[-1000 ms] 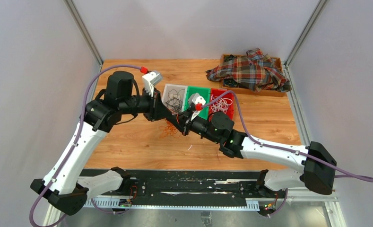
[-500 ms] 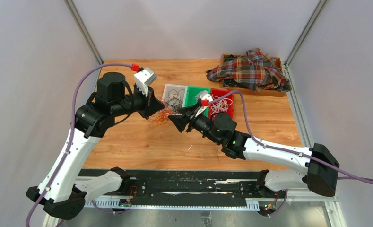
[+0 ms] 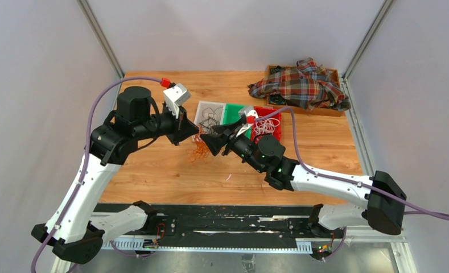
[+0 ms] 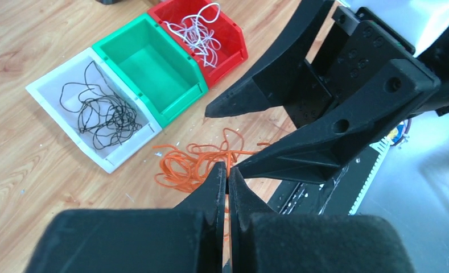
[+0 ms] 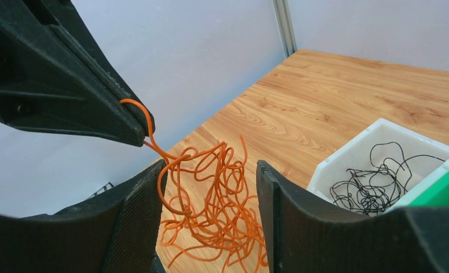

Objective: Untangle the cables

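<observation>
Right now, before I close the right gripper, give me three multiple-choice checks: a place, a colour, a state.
1. The black cables lie in: A. white bin B. green bin C. red bin
2. The tangle in the left gripper is: A. white B. black C. orange
3. The right gripper is: A. shut on the tangle B. open C. shut, empty

Key: 1 A, black strands lie in the white bin; 2 C, orange loops hang from its closed grip; 3 B, its fingers stand apart either side of the tangle.
</observation>
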Controlling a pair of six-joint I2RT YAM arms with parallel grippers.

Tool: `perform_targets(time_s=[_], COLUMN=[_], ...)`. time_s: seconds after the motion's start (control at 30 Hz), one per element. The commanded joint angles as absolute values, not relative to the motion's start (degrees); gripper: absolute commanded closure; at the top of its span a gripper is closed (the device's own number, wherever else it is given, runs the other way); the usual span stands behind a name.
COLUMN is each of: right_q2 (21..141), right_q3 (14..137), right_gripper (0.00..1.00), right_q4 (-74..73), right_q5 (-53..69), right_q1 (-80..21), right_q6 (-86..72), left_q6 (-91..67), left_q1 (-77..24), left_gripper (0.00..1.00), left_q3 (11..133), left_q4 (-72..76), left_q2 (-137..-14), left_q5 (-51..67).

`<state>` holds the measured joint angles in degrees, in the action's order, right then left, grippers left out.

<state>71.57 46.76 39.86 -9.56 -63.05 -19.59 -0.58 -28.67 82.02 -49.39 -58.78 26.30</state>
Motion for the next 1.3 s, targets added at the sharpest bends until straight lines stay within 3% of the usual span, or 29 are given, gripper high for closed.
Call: perform_targets(time_s=[0.0, 0.37, 0.57, 0.83, 1.27], right_q2=[72.66, 73.75, 75.99, 83.04, 88.98], right_q3=[48.45, 48.06, 49.13, 48.9, 44.61], right_gripper=[0.41, 0.45, 0.44, 0.43, 0.44], right_q4=[44.38, 49.58, 50.73, 56.39, 55.43], right_q5=[-10.24, -15.23, -12.22, -7.62, -10.38], right_q1=[-63.76, -63.72, -63.72, -63.72, -63.28], right_q6=[-21.53, -24.01, -25.05, -28.76, -27.41], left_q6=[0.09, 0.0, -0.01, 0.61, -0.01], left_q1=[-28.48, -28.48, -28.48, -28.5, -28.48], left_gripper=[0.99, 1.0, 1.0, 1.0, 1.0], left_q3=[84.37, 85.15, 86.09, 91.22, 100.4], left_q4=[-49.85, -52.44, -52.6, -53.32, -53.71], left_q2=[-58.75, -59.69, -60.68, -62.83, -65.23], left_q5=[29.69, 36.0, 37.44, 40.64, 45.77])
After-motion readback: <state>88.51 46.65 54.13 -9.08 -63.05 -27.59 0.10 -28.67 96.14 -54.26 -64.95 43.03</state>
